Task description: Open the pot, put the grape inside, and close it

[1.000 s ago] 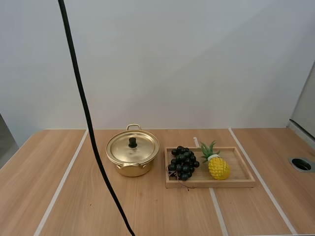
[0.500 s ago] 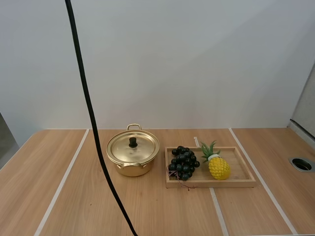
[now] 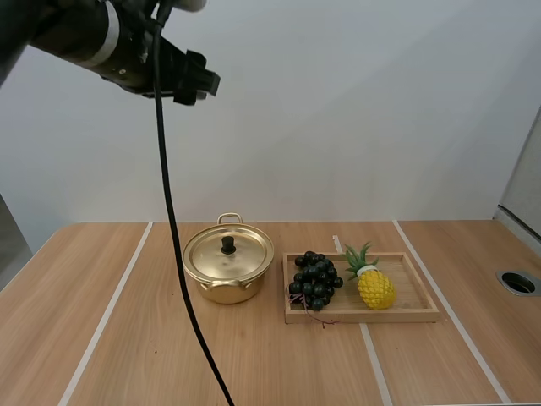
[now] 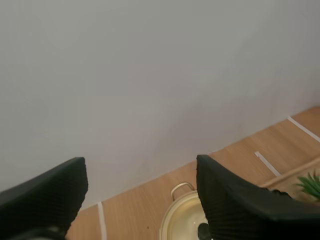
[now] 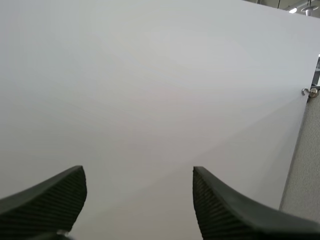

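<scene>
While the lidded pot (image 3: 228, 262) is sitting on the table (image 3: 127, 338) beside the tray (image 3: 418, 298) holding the grapes (image 3: 314, 281), the left pincer (image 3: 201, 83) is hanging high above, gaping empty; the right pincer (image 5: 137, 200) is gaping empty too.

A plain white wall (image 3: 338, 110) stands behind a light wooden table (image 3: 127, 338) crossed by pale tape strips (image 3: 103, 320) — all evenly lit. Near the table's right edge sits a round grey-rimmed hole (image 3: 517, 282), with a grey upright panel (image 3: 528, 182) behind it.
</scene>
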You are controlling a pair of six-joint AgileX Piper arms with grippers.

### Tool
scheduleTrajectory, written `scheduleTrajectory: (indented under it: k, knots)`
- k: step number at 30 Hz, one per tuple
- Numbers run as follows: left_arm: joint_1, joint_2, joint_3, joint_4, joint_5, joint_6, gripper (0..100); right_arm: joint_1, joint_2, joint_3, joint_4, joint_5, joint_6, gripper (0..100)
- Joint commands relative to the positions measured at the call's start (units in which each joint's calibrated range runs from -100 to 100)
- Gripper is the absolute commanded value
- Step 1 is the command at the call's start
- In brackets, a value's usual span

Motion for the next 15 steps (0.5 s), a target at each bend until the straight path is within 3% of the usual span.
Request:
scheduleTrajectory:
  k: [1, 10, 15]
  knots:
    - [-0.08, 2.8, -0.2, -1.8, 6.8, 2.2, 100, -0.2, -0.2, -0.5, 0.1, 1.4, -0.6, 100]
    - [-0.16, 11.0, -0.2, -2.7, 19.5, 5.2, 100, -0.2, -0.2, -0.5, 0.6, 3.0, -2.2, 100]
    - [-3.32, 14.3, 2.4, 0.1, 17.8, 5.0, 100, -0.2, -0.2, -0.5, 1.1, 3.9, -2.9, 100]
